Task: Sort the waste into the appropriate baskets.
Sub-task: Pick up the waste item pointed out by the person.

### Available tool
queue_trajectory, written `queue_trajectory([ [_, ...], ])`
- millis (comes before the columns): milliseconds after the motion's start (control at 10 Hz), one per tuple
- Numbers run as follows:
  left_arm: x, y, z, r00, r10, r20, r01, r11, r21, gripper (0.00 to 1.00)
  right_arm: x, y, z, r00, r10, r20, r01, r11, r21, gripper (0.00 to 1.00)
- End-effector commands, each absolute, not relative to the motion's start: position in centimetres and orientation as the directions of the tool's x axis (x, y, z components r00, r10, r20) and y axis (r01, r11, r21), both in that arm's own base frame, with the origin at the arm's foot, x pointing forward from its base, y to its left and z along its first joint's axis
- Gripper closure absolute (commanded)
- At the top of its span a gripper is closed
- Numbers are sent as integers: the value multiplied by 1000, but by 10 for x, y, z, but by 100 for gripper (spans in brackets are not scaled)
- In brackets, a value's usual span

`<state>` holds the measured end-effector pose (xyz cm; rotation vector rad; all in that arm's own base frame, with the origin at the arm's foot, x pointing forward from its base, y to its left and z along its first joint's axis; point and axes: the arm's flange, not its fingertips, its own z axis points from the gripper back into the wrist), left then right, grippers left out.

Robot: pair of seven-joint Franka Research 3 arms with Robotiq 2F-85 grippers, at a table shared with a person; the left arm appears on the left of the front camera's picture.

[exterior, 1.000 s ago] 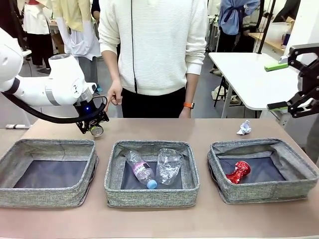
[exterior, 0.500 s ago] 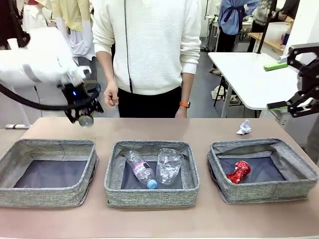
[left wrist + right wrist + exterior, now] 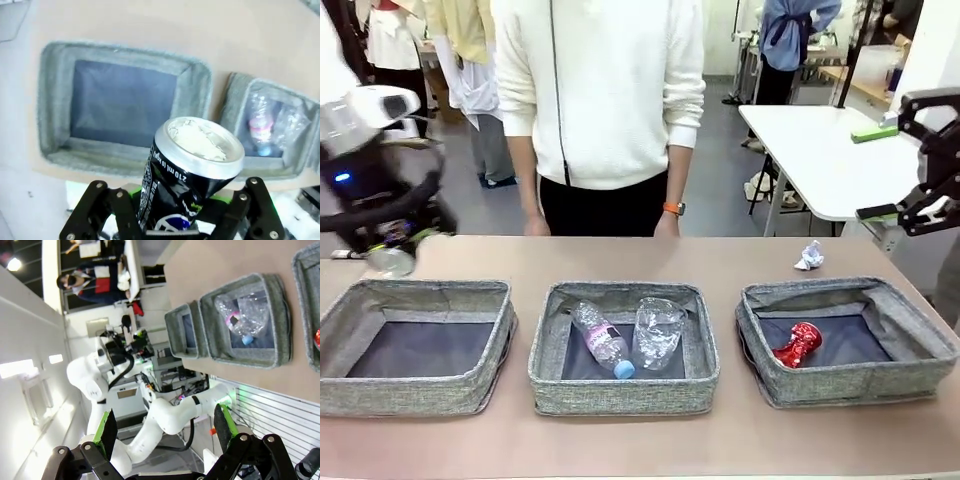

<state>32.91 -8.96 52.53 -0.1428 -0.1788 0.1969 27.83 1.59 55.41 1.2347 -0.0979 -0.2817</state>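
My left gripper (image 3: 392, 252) is shut on the dark printed can (image 3: 391, 263), holding it above the table's far left corner, behind the left basket (image 3: 415, 395). In the left wrist view the can's silver top (image 3: 200, 142) hangs over that basket's near wall (image 3: 120, 155). The middle basket (image 3: 620, 398) holds the clear bottle (image 3: 603, 342) and the plastic cup (image 3: 660, 335). A crushed red can (image 3: 798, 346) lies in the right basket (image 3: 850, 385). On the table behind it sits the paper ball (image 3: 809, 256). High at the right edge, my right gripper (image 3: 895, 165) stands open and empty.
A person in a white sweater (image 3: 600, 90) stands at the far side, hands at the table edge. A white table (image 3: 820, 160) stands behind on the right. In the right wrist view the open fingers (image 3: 107, 432) frame a white robot arm.
My left arm has swung left with the can, from behind the gap between left and middle baskets to the far left corner. The person has shifted left. The right arm has not moved.
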Motion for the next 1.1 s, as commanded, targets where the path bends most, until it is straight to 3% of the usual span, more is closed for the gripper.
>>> queue_trajectory([
  [0,326,-78,510,943,254,214,-226,963,-145,100,278,18,557,959,-269,-86,165,286,944,0],
  [100,329,-90,525,965,207,162,-181,971,-158,100,278,18,557,959,-269,-86,165,286,944,0],
  [400,315,-83,519,956,224,187,-198,969,-147,100,278,18,557,959,-269,-86,165,286,944,0],
  [500,311,-111,531,960,233,155,-198,958,-208,100,278,18,557,959,-269,-86,165,286,944,0],
  [700,296,-184,597,963,192,191,-156,969,-191,100,278,18,557,959,-269,-86,165,286,944,0],
  [900,287,-257,649,959,252,129,-226,955,-190,100,278,18,557,959,-269,-86,165,286,944,0],
  [1000,285,-273,662,966,226,128,-198,960,-196,100,278,18,557,959,-269,-86,165,286,944,0],
])
